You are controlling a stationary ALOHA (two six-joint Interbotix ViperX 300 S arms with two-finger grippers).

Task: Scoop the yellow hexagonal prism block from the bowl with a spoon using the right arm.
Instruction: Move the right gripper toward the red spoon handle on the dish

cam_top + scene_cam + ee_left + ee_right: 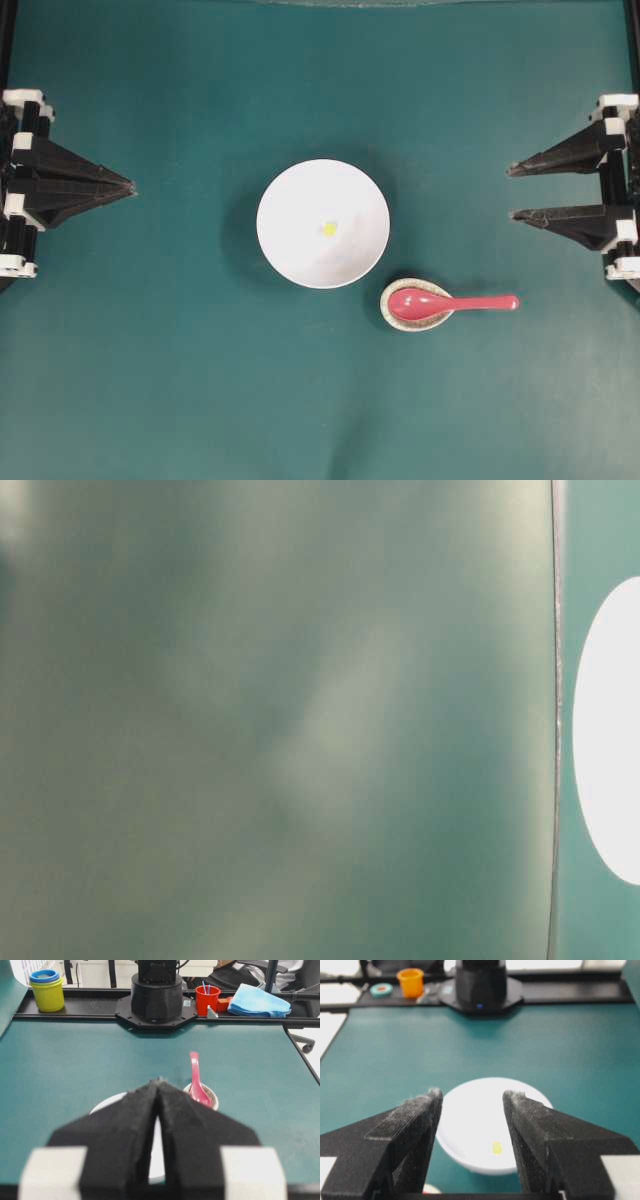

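Yellow hexagonal prism block (329, 228) lying in the white bowl (290, 250) mid-table, red-pink spoon (440, 303) resting in a speckled dish (392, 315) just right; right gripper (511, 192) spread wide, grasping nothing; left gripper (132, 187) sitting clenched, far left

Robotics laboratory bench: a dark teal cloth-covered table (150, 380) flanked by 2 fixed black arm bases (156, 997), with stacked plastic cups (47, 990) at 11 o'clock.

Both grippers, left (132, 187) and right (510, 192), have pointed black wedge fingers with rough, fuzzy inner faces and white blocks at their bases.
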